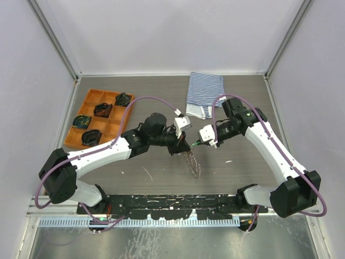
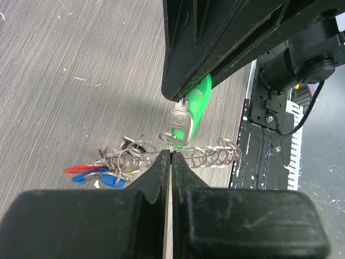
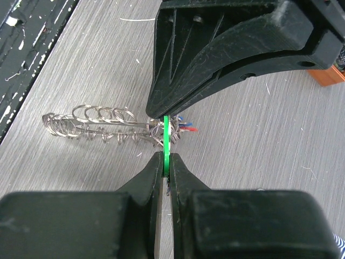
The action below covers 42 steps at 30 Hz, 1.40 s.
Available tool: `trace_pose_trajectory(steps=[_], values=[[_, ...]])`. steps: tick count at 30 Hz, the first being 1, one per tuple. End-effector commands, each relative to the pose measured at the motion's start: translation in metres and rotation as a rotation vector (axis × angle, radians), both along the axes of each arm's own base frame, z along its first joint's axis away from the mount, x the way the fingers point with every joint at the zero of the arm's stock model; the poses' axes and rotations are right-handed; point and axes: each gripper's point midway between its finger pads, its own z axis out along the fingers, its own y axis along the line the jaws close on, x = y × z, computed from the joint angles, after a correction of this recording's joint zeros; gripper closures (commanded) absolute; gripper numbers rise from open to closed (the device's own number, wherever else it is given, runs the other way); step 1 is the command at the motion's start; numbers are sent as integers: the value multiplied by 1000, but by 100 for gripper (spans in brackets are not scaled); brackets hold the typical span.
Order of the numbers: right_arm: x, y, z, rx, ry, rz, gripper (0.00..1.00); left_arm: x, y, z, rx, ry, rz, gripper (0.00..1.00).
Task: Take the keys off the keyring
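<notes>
The left gripper [image 1: 182, 147] is pressed together on the keyring [image 2: 168, 140], probably to anchor it. At its 3 o'clock, the right gripper [image 1: 197, 143] pinches the green key [image 2: 197, 102] by its blade to work it off. The silvery coiled chain [image 1: 193, 163] dangles toward 6 o'clock, and the red and blue keys [image 2: 92, 172] cluster on it.

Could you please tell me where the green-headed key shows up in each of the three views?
Top external: the green key is a tiny speck at centre, between the left gripper and the right gripper.
Left wrist: just above centre, green head down, metal blade up.
Right wrist: centre, edge-on, a thin green strip.
Shared landmark: the keyring chain, silver loops trailing beside the key.
</notes>
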Motion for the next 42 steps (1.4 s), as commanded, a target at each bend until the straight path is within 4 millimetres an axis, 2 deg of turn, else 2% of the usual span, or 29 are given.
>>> trace_pose_trajectory(steps=[1, 4, 9, 10, 12, 16, 17, 23, 30, 31, 32, 42], values=[[6, 5, 13, 33, -41, -7, 99, 3, -4, 29, -78, -20, 21, 96], [5, 5, 11, 32, -39, -2, 99, 2, 0, 36, -122, -9, 25, 83], [3, 5, 8, 34, -27, 3, 99, 4, 16, 48, -225, -11, 48, 70], [3, 5, 7, 33, -25, 4, 99, 6, 19, 46, -234, -17, 55, 67], [3, 5, 5, 31, -19, 3, 99, 6, 27, 60, -279, -69, 68, 61], [2, 6, 5, 35, 1, -1, 99, 10, 30, 69, -320, -162, 75, 43], [2, 6, 4, 35, 8, -2, 99, 10, 29, 72, -328, -180, 68, 41], [3, 6, 4, 30, 32, -16, 99, 6, 12, 77, -312, -303, 11, 38], [4, 7, 5, 31, 41, -22, 99, 7, 2, 70, -231, -355, 30, 39], [4, 7, 6, 31, 42, -25, 99, 10, -1, 59, -206, -345, 33, 39], [4, 7, 6, 31, 45, -25, 99, 12, -3, 57, -198, -346, 41, 40], [3, 7, 7, 35, 52, -25, 99, 21, -17, 53, -185, -355, 45, 54]])
